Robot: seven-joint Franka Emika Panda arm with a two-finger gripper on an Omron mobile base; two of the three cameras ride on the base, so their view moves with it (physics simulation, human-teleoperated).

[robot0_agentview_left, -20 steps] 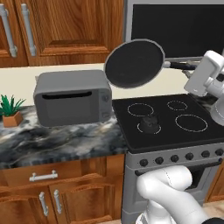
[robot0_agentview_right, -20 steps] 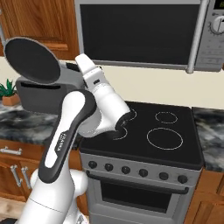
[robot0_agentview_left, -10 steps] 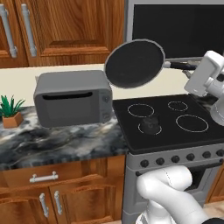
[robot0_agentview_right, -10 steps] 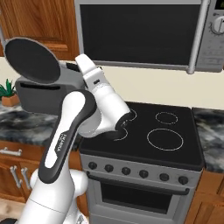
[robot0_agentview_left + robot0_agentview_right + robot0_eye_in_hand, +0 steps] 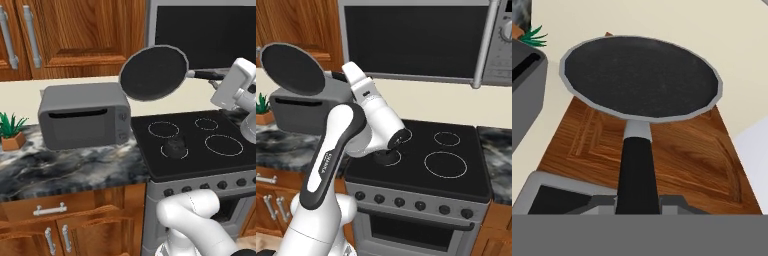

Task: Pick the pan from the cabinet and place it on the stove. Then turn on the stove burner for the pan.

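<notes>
The reddish-brown wooden wall cabinet [image 5: 75, 35], with raised-panel doors and two long vertical grey bar handles in the left base view, hangs up and to the left of the stove. The stove [image 5: 197, 165] is a flat, glossy black glass cooktop over a grey steel front; four thin white rings are drawn on the glass, and the largest of them, the stove burner [image 5: 224, 144], lies at the near right. A row of small dark round knobs runs along the steel front. A small dark round object [image 5: 174, 145] sits on the near left ring. Left of the stove, a mottled grey marble tabletop [image 5: 65, 172] carries one boxy grey toaster [image 5: 84, 121] with a long dark slot, and a small green plant in a terracotta pot [image 5: 12, 135] at the far left.

The white arm [image 5: 336, 150] rises from below the stove front, bends at a dark elbow, and reaches up and leftward, its wrist level with the backsplash above the stove.

The one round, shallow dark grey-black frying pan [image 5: 153, 73], matte and finely speckled inside with a paler grey rim, hangs in the air above the stove's left edge and the toaster, tilted steeply on its side. The tool [image 5: 637, 202] is clamped on its long thin black handle [image 5: 637, 170].
</notes>
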